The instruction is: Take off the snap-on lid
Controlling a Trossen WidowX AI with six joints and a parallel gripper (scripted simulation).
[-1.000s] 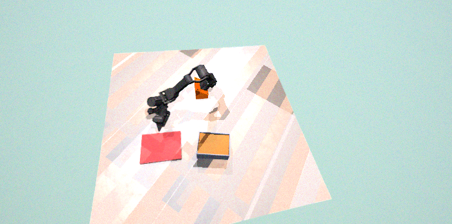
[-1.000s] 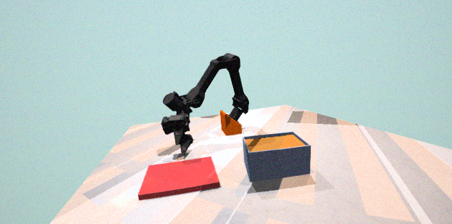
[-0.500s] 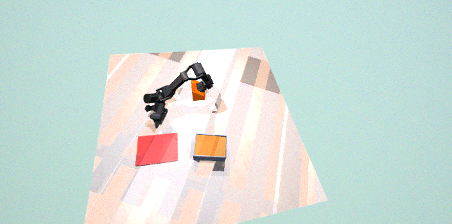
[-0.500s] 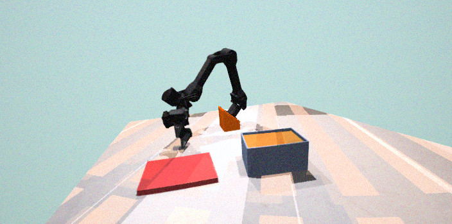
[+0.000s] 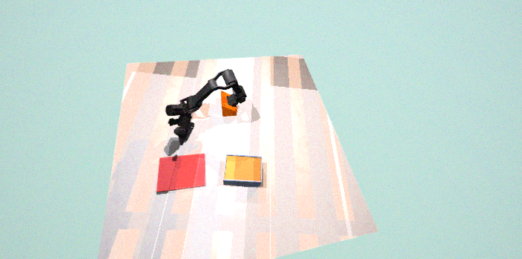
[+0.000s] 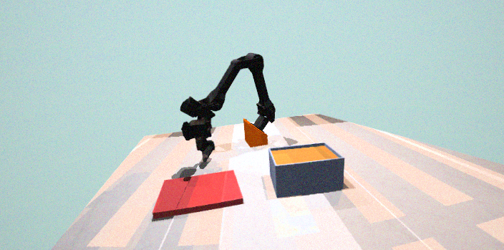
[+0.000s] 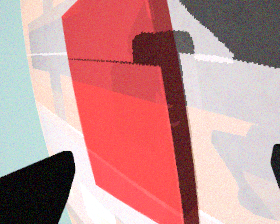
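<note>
The red lid [image 5: 189,172] [image 6: 209,192] [image 7: 128,135] lies flat on the table to the left of the box in the top and exterior views, its smooth face up and its thin side wall showing. The storage box [image 5: 242,183] [image 6: 308,180] stands upright and uncovered, with dark blue walls and an orange inside. The lid and the box are apart. My gripper [image 5: 182,143] [image 6: 205,161] [image 7: 173,151] is open and empty. It hangs just above the table behind the lid's back edge, not touching the lid. In the wrist view its fingers stand wide apart.
An orange wedge-shaped block [image 5: 229,109] [image 6: 255,137] stands by the arm's base, behind the box and the lid. The arm arches over from there to the left. The table [image 5: 296,195] [image 6: 401,181] has a patchwork of pale stripes, and its left edge runs beyond the lid.
</note>
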